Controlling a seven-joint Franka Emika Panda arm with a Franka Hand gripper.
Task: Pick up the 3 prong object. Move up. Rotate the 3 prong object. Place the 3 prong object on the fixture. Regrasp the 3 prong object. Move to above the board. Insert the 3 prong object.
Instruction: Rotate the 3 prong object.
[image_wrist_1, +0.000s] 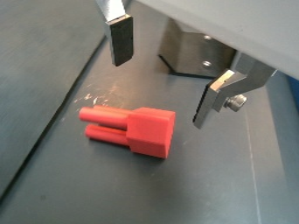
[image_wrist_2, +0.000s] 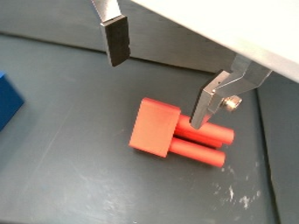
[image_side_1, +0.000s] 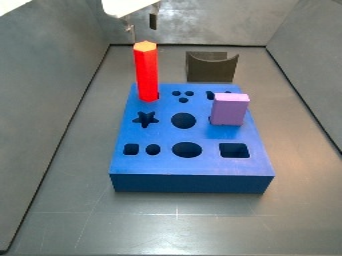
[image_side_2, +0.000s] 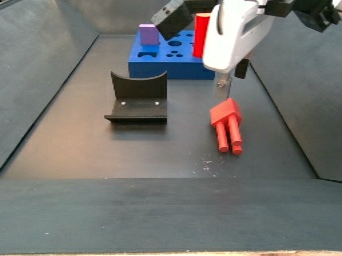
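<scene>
Gripper (image_wrist_1: 163, 79) hangs wide open above the salmon-red plastic 3 prong object (image_wrist_1: 131, 128), lying flat at frame centre, fingers apparently positioned to straddle it.

my gripper (image_wrist_1: 162, 77): over the floor above the piece, silver plates with dark pads, white body | 3 prong object (image_wrist_1: 131, 128): salmon-red, plain | fixture (image_side_2: 136, 97): dark olive-black | board (image_side_1: 190, 140): blue, dark cut-outs | column (image_side_1: 144, 72): bright red | cube (image_side_1: 230, 109): purple | floor (image_side_2: 120, 150): dark grey, pale scuffs
</scene>
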